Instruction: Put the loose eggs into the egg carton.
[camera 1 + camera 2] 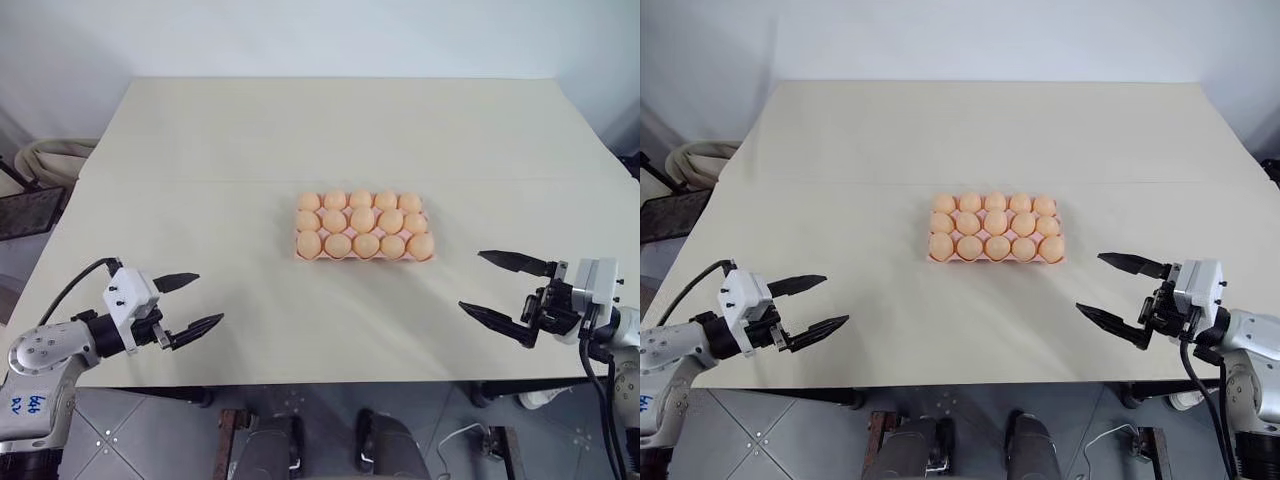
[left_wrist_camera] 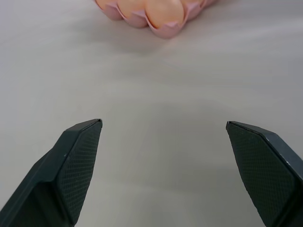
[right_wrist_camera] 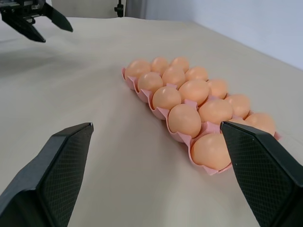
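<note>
Pink moulded egg carton [image 1: 364, 247] sitting mid-bench, all fifteen cups holding smooth matte peach eggs [image 1: 352, 220]. Bench [image 1: 330, 130] plain beige, flat, matte. Left pincer [image 1: 193, 301] and right pincer [image 1: 500, 285] both gaping wide, holding nothing, flanking carton well apart; fingers [image 2: 78, 161] black, cross-hatched.

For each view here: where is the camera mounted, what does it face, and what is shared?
Head views: stereo pair looking down over the table; egg carton central, left gripper and right gripper open at the near edge.
Left wrist view: along its open fingers toward the carton's corner.
Right wrist view: along its fingers across the full carton, with the left gripper beyond.
Shared: the carton.
</note>
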Robot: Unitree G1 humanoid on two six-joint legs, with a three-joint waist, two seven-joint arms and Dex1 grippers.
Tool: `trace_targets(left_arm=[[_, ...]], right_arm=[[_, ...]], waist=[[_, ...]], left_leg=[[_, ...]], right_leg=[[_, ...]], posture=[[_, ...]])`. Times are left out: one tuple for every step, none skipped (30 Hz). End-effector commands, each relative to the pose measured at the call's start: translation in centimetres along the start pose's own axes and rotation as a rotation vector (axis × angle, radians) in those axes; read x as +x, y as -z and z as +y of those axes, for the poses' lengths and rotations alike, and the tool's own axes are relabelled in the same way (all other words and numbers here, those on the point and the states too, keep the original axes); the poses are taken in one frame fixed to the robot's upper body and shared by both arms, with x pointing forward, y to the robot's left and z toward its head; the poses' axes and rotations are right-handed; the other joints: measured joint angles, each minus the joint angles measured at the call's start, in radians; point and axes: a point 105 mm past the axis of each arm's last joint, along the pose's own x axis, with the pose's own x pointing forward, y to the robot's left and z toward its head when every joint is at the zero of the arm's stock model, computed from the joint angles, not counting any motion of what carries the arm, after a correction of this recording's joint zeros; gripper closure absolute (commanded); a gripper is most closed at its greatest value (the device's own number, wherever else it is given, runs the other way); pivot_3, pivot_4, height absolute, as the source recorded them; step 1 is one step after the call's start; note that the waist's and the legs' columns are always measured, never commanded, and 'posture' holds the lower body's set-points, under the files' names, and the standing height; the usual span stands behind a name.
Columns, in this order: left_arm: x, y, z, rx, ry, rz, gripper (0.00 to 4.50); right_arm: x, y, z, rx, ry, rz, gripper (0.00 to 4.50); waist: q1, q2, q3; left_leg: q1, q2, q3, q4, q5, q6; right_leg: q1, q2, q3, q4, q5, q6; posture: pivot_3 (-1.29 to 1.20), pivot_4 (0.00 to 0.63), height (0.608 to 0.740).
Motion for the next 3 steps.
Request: trace_targets(left_arm=[[-0.04, -1.58, 0.14, 0.056, -0.033, -0.046, 0.02], [0.03, -1.58, 0.11, 0.059, -0.034, -0.044, 0.02], [0.11, -1.55, 0.03, 0.058, -0.031, -0.040, 0.02]], right_arm=[[-0.07, -0.62, -0.24, -0.034, -0.003, -0.015, 0.00], [-0.10, -0.61, -0.29, -0.035, -0.002, -0.014, 0.00], [-0.17, -0.61, -0.39, -0.035, 0.003, -0.013, 0.00]], waist=[[0.000, 0.000, 0.000], [0.000, 0.000, 0.000], [0.000, 0.000, 0.000]], left_leg=[[0.000, 0.000, 0.000, 0.000, 0.000, 0.000], [0.000, 0.000, 0.001, 0.000, 0.000, 0.000], [0.000, 0.000, 0.001, 0.000, 0.000, 0.000]], right_leg=[[0.000, 0.000, 0.000, 0.000, 0.000, 0.000], [0.000, 0.000, 0.000, 0.000, 0.000, 0.000], [0.000, 0.000, 0.000, 0.000, 0.000, 0.000]], posture=[[0.00, 0.150, 0.740], [0.00, 0.150, 0.740], [0.00, 0.150, 0.740]])
